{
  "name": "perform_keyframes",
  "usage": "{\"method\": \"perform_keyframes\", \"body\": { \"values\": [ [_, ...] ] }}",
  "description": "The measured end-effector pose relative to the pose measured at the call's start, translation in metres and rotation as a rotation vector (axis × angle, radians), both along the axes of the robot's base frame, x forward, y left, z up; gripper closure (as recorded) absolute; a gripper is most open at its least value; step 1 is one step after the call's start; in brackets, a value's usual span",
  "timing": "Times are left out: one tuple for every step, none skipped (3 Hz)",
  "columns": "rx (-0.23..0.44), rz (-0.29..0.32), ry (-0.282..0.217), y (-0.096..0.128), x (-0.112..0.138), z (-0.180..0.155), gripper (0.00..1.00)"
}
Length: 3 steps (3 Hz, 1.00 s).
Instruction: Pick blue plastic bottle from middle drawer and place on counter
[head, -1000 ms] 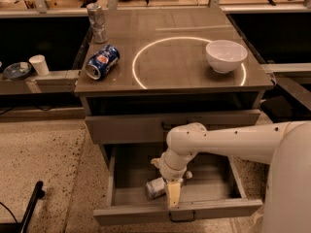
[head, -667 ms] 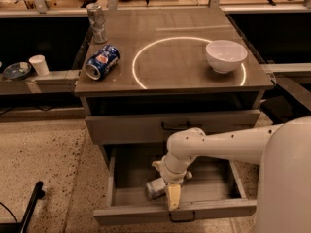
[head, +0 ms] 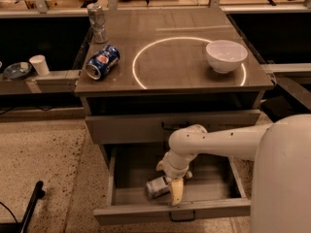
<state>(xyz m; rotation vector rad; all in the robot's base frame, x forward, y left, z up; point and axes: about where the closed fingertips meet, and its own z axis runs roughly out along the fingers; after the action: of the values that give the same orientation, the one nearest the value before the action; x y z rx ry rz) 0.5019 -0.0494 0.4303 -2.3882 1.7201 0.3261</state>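
Observation:
The middle drawer [head: 130, 171] is pulled open below the counter [head: 165, 69], which bears a bright white ring. The blue plastic bottle [head: 157, 187] lies on its side on the drawer floor near the front wall, its pale label showing. My gripper [head: 173, 187] reaches down into the drawer from the right and sits right against the bottle's right end. My white arm hides part of the drawer floor behind it.
On the counter stand a white bowl [head: 226, 55] at the right, a blue soda can [head: 102, 62] on its side at the left and a dented silver can [head: 97, 22] at the back left. A closed drawer front [head: 146, 127] sits above the open drawer. A white cup [head: 40, 65] stands on a low shelf at the left.

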Motion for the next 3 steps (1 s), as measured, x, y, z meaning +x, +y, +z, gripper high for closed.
{"method": "perform_keyframes", "body": {
  "values": [
    [-0.002,0.002,-0.001,-0.0009,0.0004,0.0034,0.29],
    [-0.015,0.006,-0.007,-0.0058,-0.0036,0.0016,0.11],
    [-0.022,0.008,-0.015,-0.0057,-0.0066,-0.0037,0.12]
  ]
}}
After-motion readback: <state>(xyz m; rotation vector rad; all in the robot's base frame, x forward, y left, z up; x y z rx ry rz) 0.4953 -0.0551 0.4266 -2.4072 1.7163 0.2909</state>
